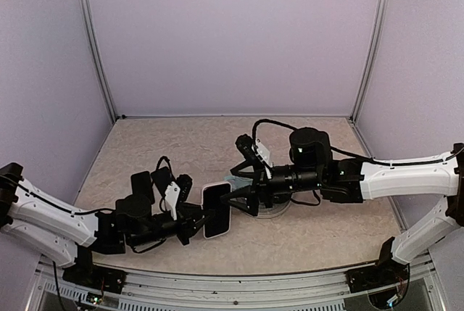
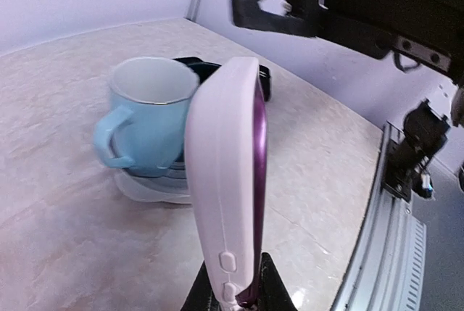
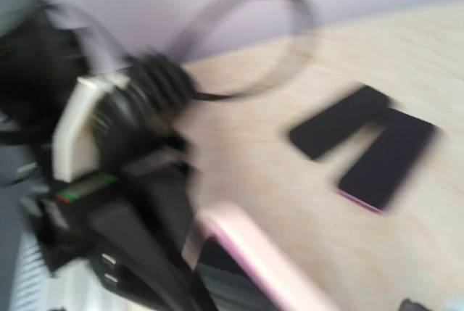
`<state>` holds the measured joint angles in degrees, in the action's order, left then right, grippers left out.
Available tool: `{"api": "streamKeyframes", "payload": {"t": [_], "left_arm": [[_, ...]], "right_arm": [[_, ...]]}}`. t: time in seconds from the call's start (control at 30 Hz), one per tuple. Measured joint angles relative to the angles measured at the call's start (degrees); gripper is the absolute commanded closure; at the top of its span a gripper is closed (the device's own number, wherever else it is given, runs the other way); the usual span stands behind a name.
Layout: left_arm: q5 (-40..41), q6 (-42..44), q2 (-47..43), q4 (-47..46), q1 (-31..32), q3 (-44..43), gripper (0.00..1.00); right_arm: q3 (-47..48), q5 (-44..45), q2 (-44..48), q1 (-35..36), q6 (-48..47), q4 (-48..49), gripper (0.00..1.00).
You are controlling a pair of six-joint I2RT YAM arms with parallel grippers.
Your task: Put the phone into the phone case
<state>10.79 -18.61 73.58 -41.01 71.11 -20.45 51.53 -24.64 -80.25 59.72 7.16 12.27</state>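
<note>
Currently the left gripper [image 2: 235, 291] is clamped on the lower end of the pink case [image 2: 221, 180], which stands on edge above the table [image 2: 58, 202]. The phone [image 1: 216, 210] sits in the case: dark screen inside the pale rim, purple edge along one side. Just beyond, the right gripper [image 1: 241, 200] has its jaws spread wide, tips just beside the case, holding nothing. Farther back a blue mug [image 2: 145, 122] stands on a clear disc [image 2: 145, 189]. Right wrist view is blurred.

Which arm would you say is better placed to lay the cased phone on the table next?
Left, probably: the left gripper is shut on the end of the phone, while the right gripper stands open beside it, holding nothing.
</note>
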Motion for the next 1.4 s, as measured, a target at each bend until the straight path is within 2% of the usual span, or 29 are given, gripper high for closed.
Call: {"api": "streamKeyframes", "payload": {"t": [0.2, 0.33, 0.63, 1.07, 1.27, 1.37, 1.4], "left_arm": [[10.9, -7.8, -5.1, -4.6, -2.8, 5.8, 1.0], [16.9, -14.5, -6.9, -6.6, -3.9, 6.0, 1.0], [17.9, -23.3, -6.5, -10.7, -4.3, 6.7, 1.0], [13.6, -26.1, -4.2, -15.2, -4.9, 7.5, 1.0], [13.3, -27.2, -4.0, -15.2, -5.1, 7.6, 1.0], [13.5, -27.4, -3.7, -15.5, -5.2, 7.6, 1.0], [13.5, -27.5, -3.7, -15.6, -5.2, 7.6, 1.0]], "right_arm": [[4.1, 21.1, -4.7, 5.2, 6.5, -4.0, 0.01], [9.3, 28.0, -11.1, 9.0, 9.5, -6.6, 0.01], [15.5, 29.9, -20.5, 9.7, 10.4, -9.7, 0.01], [19.7, 31.1, -23.9, 9.8, 9.2, -11.8, 0.01], [22.4, 31.6, -25.7, 10.1, 8.4, -13.1, 0.23], [22.8, 32.0, -25.9, 10.2, 9.0, -13.7, 0.43], [22.8, 32.0, -25.9, 10.2, 9.3, -13.7, 0.47]]}}
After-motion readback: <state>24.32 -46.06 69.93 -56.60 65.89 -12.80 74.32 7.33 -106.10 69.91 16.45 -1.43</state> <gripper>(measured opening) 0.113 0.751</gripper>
